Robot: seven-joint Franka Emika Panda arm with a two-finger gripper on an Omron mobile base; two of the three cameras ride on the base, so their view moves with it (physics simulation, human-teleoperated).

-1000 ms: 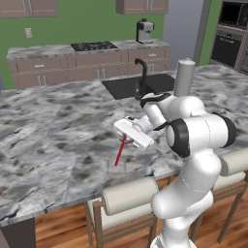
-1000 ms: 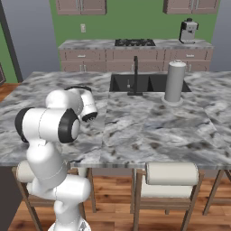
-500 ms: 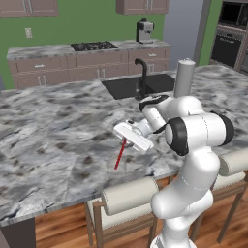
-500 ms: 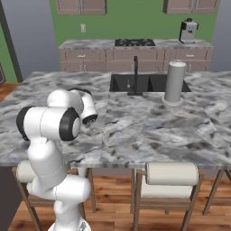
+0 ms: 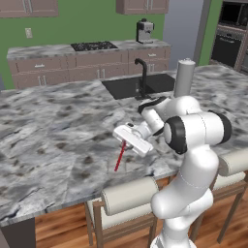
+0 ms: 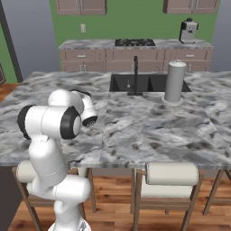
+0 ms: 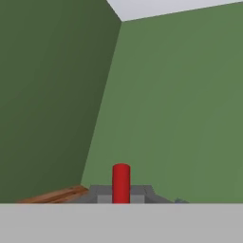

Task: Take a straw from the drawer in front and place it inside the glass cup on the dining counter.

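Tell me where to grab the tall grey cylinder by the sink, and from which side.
Take the cylinder around its middle, coming in level from the stool side. It stands upright with straight, smooth walls, and the faucet and sink sit to its left, so the front looks the freest approach.

Grey cylinder [image 5: 184, 77], stools [image 6: 171, 179], stove [image 5: 94, 46]

Red straw [image 7: 121, 182] upright, seemingly before green walls [image 7: 166, 104].
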